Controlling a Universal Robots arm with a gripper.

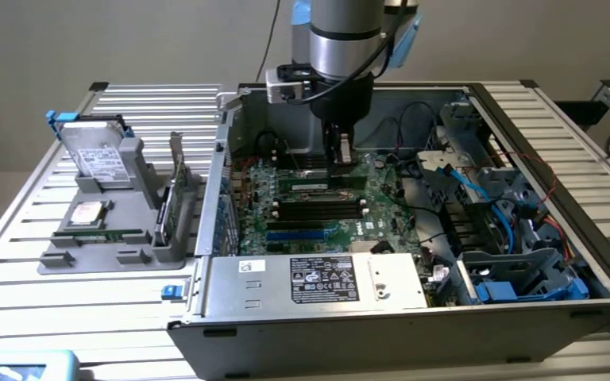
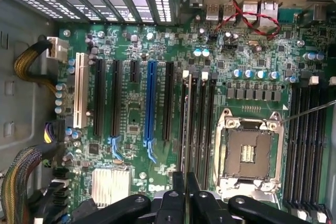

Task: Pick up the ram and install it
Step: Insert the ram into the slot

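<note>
Inside the open computer case (image 1: 390, 349), the pincer (image 1: 339, 163) is pinching the thin ram (image 2: 187, 129) by its edge, right at the long black slots (image 2: 202, 129) on the green board (image 2: 131, 119)

Matt metal case (image 1: 283, 337), perhaps plastic pincer (image 2: 185, 183)

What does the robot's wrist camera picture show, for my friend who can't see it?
Looking straight down into an open computer, the black gripper pinches the ram, seen edge-on as a thin line, over the black memory slots of a green motherboard. An empty processor socket sits beside those slots, and one blue expansion slot stands out among black ones.
</note>
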